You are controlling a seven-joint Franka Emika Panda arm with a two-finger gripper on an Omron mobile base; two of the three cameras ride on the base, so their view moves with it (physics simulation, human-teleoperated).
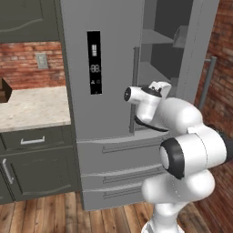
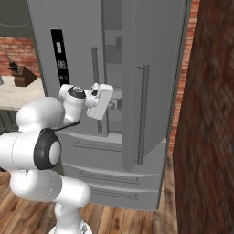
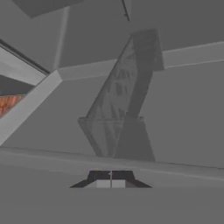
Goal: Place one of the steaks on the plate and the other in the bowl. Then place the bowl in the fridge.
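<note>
While the right-hand door stands swung open, the fridge fills the middle of both base views: a tall grey metallic French-door unit, its long axis upright, its front facing the robot. Its left door is closed and carries the black display panel; three drawers with long horizontal handles run across the bottom. The open right door stands edge-on in the right base view, its long vertical handle toward the camera, and it partly screens the interior from that side. Behind it, pale grey shelves show in the opened compartment; what lies on them is too dim to make out.

To the left of the fridge runs a speckled stone counter over dark-grey cabinets, with a red brick wall behind. A dark brown block sits on that counter, cut off at the frame edge in the left base view. A second brick wall closes off the right side.

The white arm reaches up in front of the fridge, its hand at the edge of the open compartment. The gripper has its two dark fingertips pressed together with nothing between them, pointing at grey interior panels and a shelf edge.
</note>
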